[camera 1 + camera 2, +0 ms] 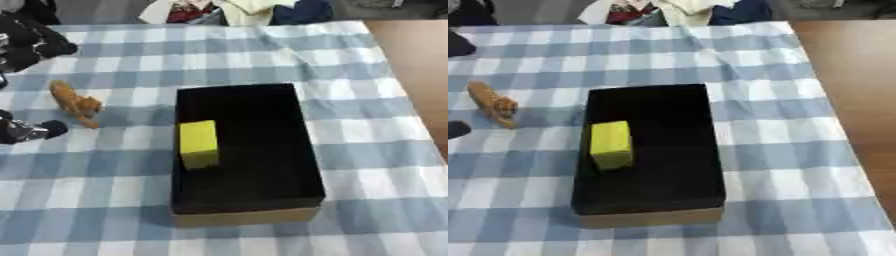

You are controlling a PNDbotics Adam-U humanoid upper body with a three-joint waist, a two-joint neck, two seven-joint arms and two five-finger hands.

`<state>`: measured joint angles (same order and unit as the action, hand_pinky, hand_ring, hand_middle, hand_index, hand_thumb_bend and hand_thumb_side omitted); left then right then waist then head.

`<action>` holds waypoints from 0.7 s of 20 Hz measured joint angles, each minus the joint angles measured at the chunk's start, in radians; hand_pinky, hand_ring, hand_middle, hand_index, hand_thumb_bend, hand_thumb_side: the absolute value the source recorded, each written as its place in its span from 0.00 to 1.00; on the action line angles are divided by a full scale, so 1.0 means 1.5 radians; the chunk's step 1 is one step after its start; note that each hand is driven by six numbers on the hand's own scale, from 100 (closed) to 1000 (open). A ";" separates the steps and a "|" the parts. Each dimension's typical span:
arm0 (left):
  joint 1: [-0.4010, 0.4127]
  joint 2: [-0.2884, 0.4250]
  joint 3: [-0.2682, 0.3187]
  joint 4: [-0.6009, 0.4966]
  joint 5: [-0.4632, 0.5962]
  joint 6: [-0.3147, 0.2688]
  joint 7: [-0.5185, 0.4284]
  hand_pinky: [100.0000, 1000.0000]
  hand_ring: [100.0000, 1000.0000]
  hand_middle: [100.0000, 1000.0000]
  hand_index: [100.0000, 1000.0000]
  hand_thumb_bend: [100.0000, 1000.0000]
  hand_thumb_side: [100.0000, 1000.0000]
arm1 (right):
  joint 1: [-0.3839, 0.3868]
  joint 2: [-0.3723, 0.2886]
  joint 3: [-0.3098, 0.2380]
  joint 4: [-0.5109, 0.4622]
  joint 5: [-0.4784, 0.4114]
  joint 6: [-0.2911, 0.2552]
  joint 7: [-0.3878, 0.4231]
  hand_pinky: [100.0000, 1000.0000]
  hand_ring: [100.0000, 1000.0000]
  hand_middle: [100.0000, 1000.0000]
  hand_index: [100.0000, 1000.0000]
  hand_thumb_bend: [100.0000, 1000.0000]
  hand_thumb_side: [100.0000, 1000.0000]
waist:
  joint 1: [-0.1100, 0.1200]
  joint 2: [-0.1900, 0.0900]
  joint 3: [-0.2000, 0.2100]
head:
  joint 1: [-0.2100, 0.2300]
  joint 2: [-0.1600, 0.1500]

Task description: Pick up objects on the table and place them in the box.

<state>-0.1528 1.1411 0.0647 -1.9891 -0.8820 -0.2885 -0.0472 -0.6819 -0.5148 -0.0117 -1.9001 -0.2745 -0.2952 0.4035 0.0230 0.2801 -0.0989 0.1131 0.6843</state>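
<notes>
**Yellow block in box, orange toy on cloth**

The box (248,212), black inside with a tan front wall, sits on the checked cloth (367,150). 1 yellow block (199,143) lies inside against its left wall. Left of the box, well apart, an orange toy (76,104) lies on the cloth. Just beside the toy, at the left edge, is the left hand (26,131); I cannot tell whether its fingers are curled or straight.

You look down on a blue-and-white checked cloth (262,55) covering the table. At three o'clock bare brown wood (850,75) shows beside it. At twelve o'clock, crumpled clothing (236,10) lies heaped beyond the far edge.
</notes>
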 measured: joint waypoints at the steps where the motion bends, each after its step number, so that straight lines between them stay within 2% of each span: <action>1: -0.006 0.003 -0.003 -0.001 0.005 0.001 -0.017 0.79 0.81 0.78 0.97 0.47 0.44 | 0.000 0.001 0.000 0.000 0.000 0.000 0.000 0.81 0.78 0.64 0.73 0.00 0.68 | 0.000 0.000 -0.001 | 0.001 0.000; 4: -0.025 0.004 -0.012 -0.001 0.023 0.006 -0.071 0.79 0.81 0.77 0.99 0.42 0.37 | 0.000 0.006 0.000 0.000 0.000 0.002 0.002 0.80 0.78 0.64 0.73 0.00 0.68 | 0.000 0.000 -0.003 | 0.006 0.000; 7: -0.039 0.008 -0.020 0.006 0.039 0.010 -0.126 0.79 0.82 0.77 1.00 0.41 0.37 | 0.000 0.009 0.000 -0.002 0.000 0.004 0.004 0.80 0.78 0.64 0.73 0.00 0.68 | 0.001 0.000 -0.004 | 0.007 -0.001; 11: -0.060 0.009 -0.028 0.033 0.049 0.015 -0.193 0.80 0.82 0.77 0.99 0.47 0.48 | 0.001 0.012 0.001 -0.002 0.000 0.007 0.007 0.80 0.78 0.64 0.73 0.00 0.68 | 0.002 0.000 -0.007 | 0.011 -0.006; 12: -0.067 0.009 -0.030 0.042 0.049 0.015 -0.206 0.80 0.83 0.77 0.99 0.50 0.55 | 0.001 0.012 0.001 -0.002 0.000 0.008 0.008 0.80 0.78 0.64 0.73 0.00 0.68 | 0.002 0.000 -0.008 | 0.012 -0.006; 14: -0.078 0.009 -0.036 0.060 0.049 0.015 -0.226 0.80 0.83 0.78 0.98 0.51 0.59 | 0.001 0.013 0.002 -0.002 0.000 0.008 0.009 0.80 0.78 0.64 0.73 0.00 0.68 | 0.002 0.000 -0.008 | 0.013 -0.006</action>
<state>-0.2703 1.1541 0.0102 -1.8985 -0.8087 -0.2660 -0.3861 -0.6805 -0.4951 -0.0091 -1.9036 -0.2742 -0.2828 0.4165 0.0258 0.2801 -0.1110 0.1319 0.6753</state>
